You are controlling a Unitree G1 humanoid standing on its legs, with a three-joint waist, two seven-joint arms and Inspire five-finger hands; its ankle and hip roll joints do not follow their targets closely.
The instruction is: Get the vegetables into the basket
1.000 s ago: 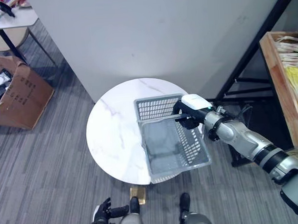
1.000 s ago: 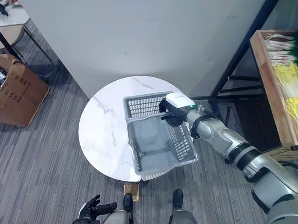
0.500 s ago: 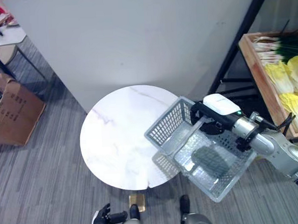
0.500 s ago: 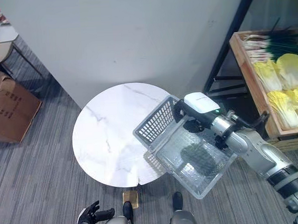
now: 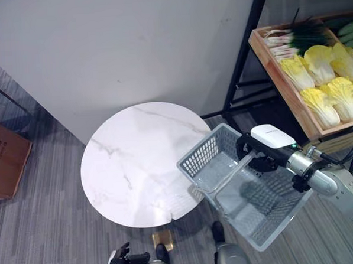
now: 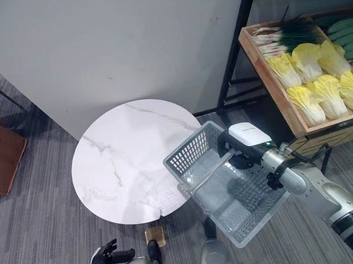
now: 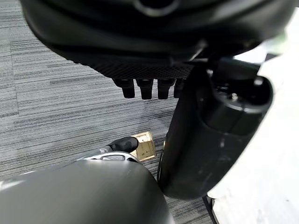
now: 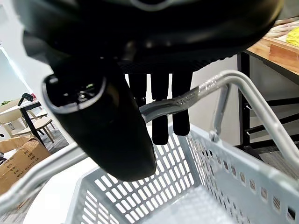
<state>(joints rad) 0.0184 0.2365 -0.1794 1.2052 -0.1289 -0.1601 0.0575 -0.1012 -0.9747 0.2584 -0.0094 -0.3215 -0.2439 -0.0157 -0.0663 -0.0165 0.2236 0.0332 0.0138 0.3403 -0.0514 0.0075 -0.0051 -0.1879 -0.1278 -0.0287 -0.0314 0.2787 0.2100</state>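
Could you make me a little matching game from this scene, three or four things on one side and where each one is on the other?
Things:
1. basket
2. cabbages
3. table
4. left hand

Places:
A. in the wooden crate on the rack
B. low by the robot's side, over the carpet
C. hanging by its handle from the right hand, beside the table
D. in front of the white wall, nothing on its top

Pairs: 1-C, 2-A, 3-D, 4-B
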